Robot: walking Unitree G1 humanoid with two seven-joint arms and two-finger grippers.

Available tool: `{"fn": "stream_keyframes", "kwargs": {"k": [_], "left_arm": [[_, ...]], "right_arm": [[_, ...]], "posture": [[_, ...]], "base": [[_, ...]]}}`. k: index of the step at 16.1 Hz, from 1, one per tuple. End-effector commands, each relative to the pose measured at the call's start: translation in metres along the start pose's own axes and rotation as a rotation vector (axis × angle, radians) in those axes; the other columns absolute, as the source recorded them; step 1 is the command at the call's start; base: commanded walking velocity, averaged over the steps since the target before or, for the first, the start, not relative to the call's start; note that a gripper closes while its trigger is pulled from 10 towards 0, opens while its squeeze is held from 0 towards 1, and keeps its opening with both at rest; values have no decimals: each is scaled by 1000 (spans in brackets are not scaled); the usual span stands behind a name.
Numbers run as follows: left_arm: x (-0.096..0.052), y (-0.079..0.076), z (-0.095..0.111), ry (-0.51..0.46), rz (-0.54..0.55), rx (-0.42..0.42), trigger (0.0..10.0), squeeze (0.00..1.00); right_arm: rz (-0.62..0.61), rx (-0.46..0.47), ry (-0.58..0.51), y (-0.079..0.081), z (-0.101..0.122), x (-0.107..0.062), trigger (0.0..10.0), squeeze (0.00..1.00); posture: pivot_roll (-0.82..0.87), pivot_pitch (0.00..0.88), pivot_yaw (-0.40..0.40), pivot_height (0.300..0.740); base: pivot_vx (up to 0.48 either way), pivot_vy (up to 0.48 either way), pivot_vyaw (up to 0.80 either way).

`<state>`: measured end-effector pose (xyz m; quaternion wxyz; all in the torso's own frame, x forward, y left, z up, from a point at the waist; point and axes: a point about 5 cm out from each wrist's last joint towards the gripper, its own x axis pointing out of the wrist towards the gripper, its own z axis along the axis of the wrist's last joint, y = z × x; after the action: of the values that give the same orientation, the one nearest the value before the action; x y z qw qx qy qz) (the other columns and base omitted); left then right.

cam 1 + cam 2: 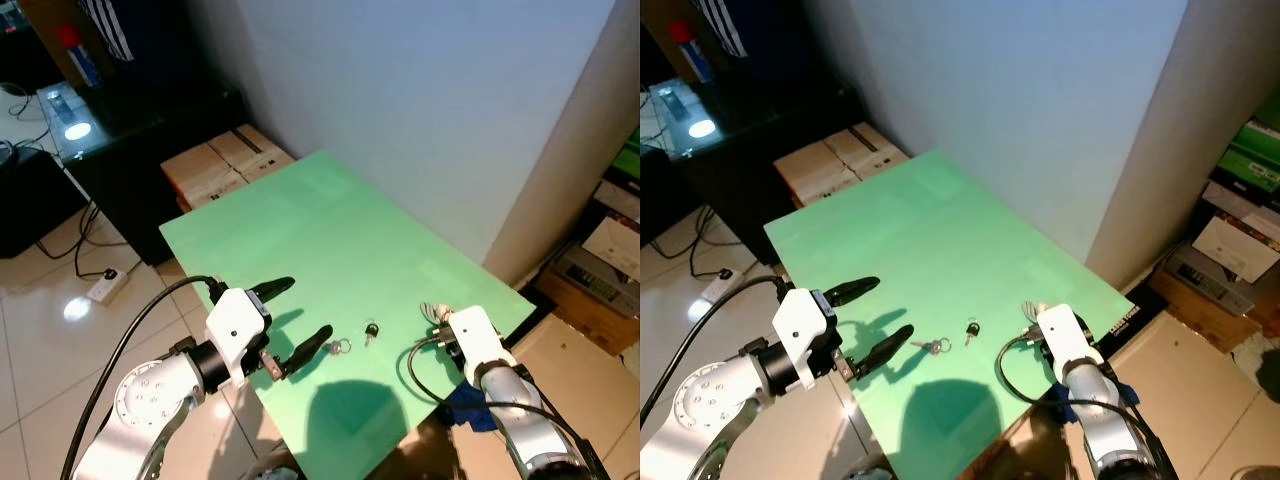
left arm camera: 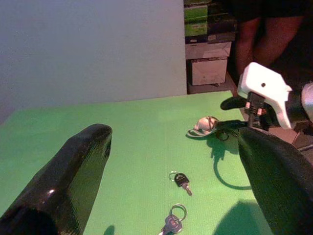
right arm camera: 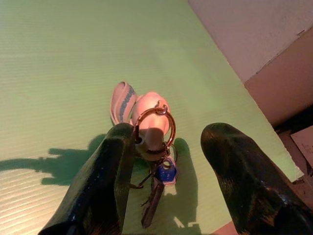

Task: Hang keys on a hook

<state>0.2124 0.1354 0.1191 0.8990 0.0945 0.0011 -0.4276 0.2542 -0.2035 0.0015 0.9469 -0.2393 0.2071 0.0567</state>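
Note:
On the green table lie a small black-headed key and a silver key on a ring. My left gripper stands open just left of the silver key, high over the table's near edge. At the table's right edge lies a pink-and-white keychain charm carrying a gold ring with a blue-headed key. My right gripper is open around that ring, one finger touching it. The left wrist view also has the charm and the black key.
A white wall rises behind the table. Cardboard boxes and a black cabinet stand at the far left, with a power strip on the tiled floor. Stacked boxes sit to the right. A person's legs stand beyond the table.

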Motion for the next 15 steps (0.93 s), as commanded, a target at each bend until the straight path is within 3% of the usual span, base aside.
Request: {"fn": "stream_keyframes", "kwargs": {"k": [1,15], "left_arm": [[-4,1,-1,17,-1,10,10000,0],[-9,-1,-1,29,-4,13,10000,0]], "right_arm": [[6,0,-13,3,1,1,10000,0],[70,-1,-35,9,3,11,10000,0]], "posture": [[65,81,123,740],[79,85,126,740]], "base": [[0,0,0],[0,0,0]]}}
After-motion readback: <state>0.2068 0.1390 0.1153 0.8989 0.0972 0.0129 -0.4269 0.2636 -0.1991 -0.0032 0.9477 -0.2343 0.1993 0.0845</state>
